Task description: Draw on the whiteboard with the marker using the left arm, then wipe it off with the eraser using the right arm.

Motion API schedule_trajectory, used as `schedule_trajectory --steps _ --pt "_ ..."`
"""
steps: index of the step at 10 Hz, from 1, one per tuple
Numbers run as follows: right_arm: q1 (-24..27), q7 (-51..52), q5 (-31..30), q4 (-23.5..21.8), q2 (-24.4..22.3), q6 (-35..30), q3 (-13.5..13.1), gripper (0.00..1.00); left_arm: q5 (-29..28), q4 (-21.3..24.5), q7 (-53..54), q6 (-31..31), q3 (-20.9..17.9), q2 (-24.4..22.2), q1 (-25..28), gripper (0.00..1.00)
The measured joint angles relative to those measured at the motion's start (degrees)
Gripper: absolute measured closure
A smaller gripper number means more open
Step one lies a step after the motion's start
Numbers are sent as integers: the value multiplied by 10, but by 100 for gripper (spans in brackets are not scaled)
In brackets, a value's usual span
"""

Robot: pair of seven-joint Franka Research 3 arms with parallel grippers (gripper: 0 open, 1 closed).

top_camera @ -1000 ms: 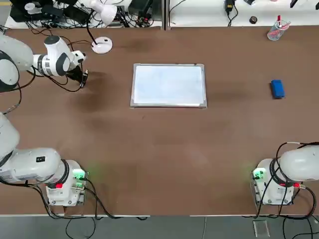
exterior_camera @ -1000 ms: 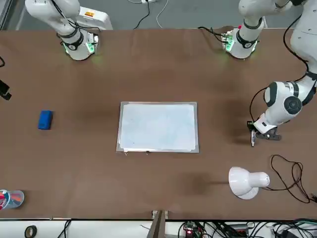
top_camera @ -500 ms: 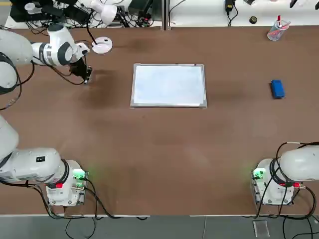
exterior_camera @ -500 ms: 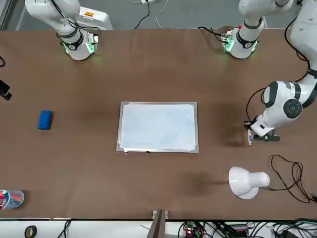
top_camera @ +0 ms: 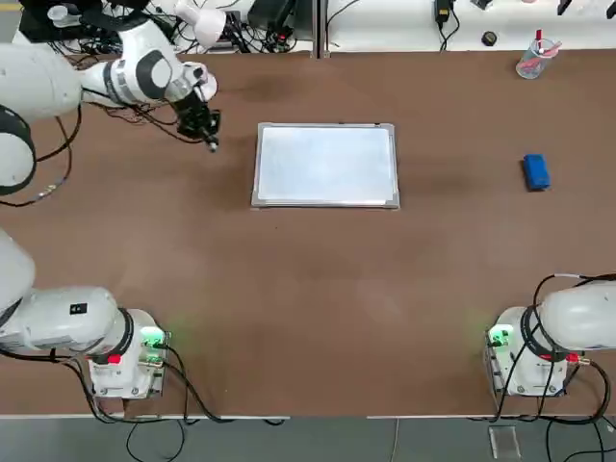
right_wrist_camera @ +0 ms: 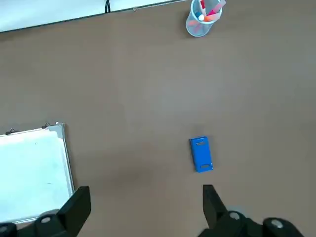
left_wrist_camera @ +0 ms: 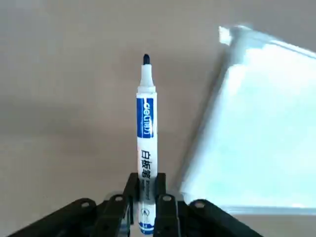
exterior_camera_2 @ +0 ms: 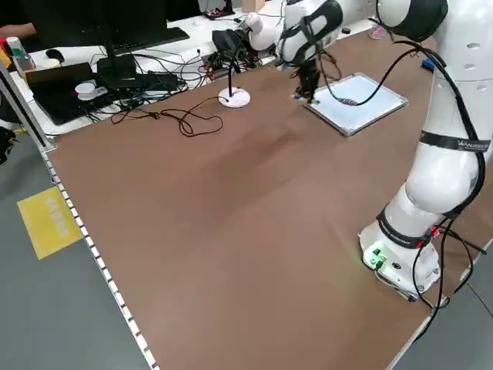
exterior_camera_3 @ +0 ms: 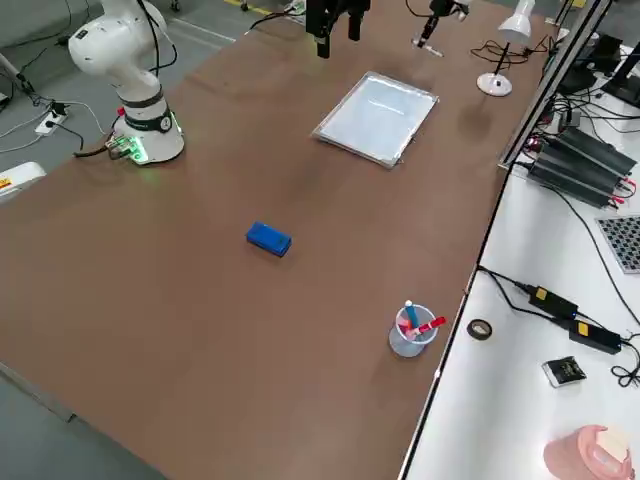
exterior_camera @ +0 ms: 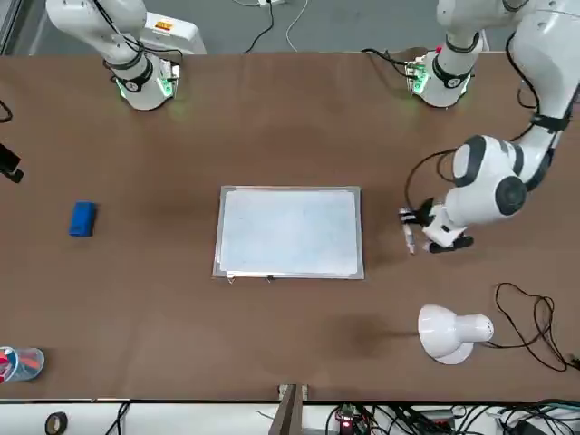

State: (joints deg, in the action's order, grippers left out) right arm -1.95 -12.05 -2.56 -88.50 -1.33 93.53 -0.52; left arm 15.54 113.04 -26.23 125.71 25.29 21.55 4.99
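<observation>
The whiteboard (top_camera: 325, 164) lies flat at mid-table, its surface blank. My left gripper (top_camera: 204, 128) hangs just off the board's left edge, shut on the marker (left_wrist_camera: 146, 123). The white marker is held nearly level with its dark tip (top_camera: 213, 146) bare, a little above the brown table beside the frame. In the front view the marker (exterior_camera: 409, 237) sits right of the board (exterior_camera: 290, 231). The blue eraser (top_camera: 536, 171) rests alone far right of the board. My right gripper (right_wrist_camera: 143, 207) is open, high over the table, with the eraser (right_wrist_camera: 201, 154) far below it.
A white desk lamp (top_camera: 197, 87) stands behind the left gripper, its cable trailing on the table. A clear cup (top_camera: 531, 60) with red items sits at the far right corner. Both arm bases (top_camera: 125, 361) stand at the near edge.
The left arm has swung rightward with the marker, from well left of the whiteboard to just beside its left edge. The right arm, eraser and board are unmoved.
</observation>
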Motion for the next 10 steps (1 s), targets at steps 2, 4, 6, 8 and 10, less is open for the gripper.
schedule_trajectory --steps 2,4,6,8,10 --pt "0 0 0 0 0 2 0 0 69 -20 -78 0 37 19 -7 82" --pt "0 0 0 0 0 4 0 0 168 -44 -108 0 55 52 -14 82" --pt "0 0 0 0 0 8 1 0 281 -71 -111 0 57 93 -27 82" --pt "0 0 0 0 0 10 2 0 386 -99 -111 1 57 133 -48 82" --pt "0 0 -1 0 0 10 2 0 479 -127 -111 5 58 167 -75 82"
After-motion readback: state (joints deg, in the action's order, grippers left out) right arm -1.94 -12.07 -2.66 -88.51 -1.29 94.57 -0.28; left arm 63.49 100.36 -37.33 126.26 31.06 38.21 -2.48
